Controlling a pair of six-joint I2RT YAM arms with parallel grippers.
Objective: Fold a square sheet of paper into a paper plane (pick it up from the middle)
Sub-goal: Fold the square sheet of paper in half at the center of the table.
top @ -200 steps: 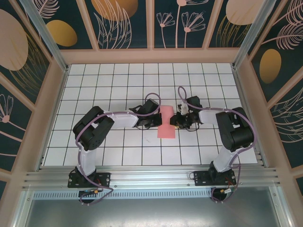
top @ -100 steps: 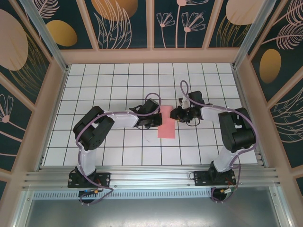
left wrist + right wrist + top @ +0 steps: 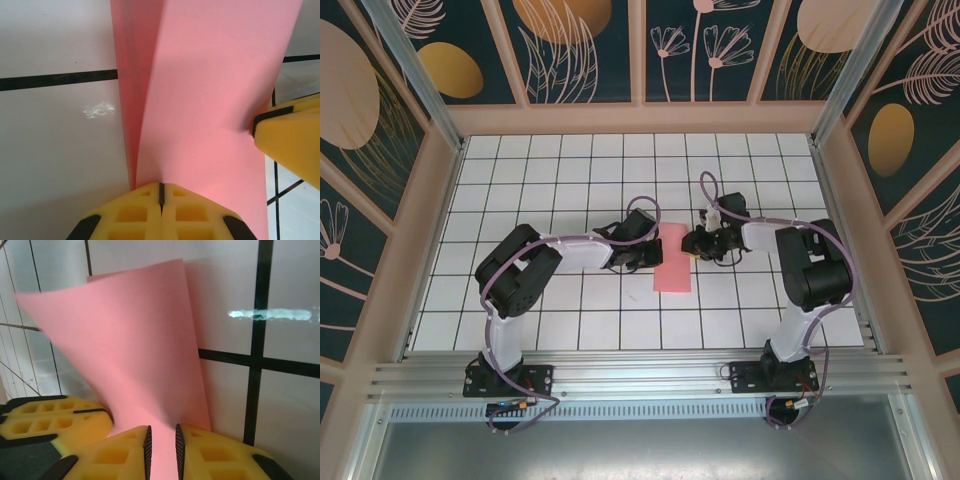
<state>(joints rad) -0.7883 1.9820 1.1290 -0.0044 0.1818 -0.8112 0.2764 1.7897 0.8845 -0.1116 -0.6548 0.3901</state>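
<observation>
The paper, folded into a narrow strip, sits near the middle of the table between the two arms, its near end lying flat. The left gripper is clamped tight on the strip's left edge, its jaws meeting over the doubled sheet. Across from it, the right gripper sits at the right edge, open by a narrow gap, and the top layer lifts and curves between the two.

folded pink paper rests on the white gridded table.
</observation>
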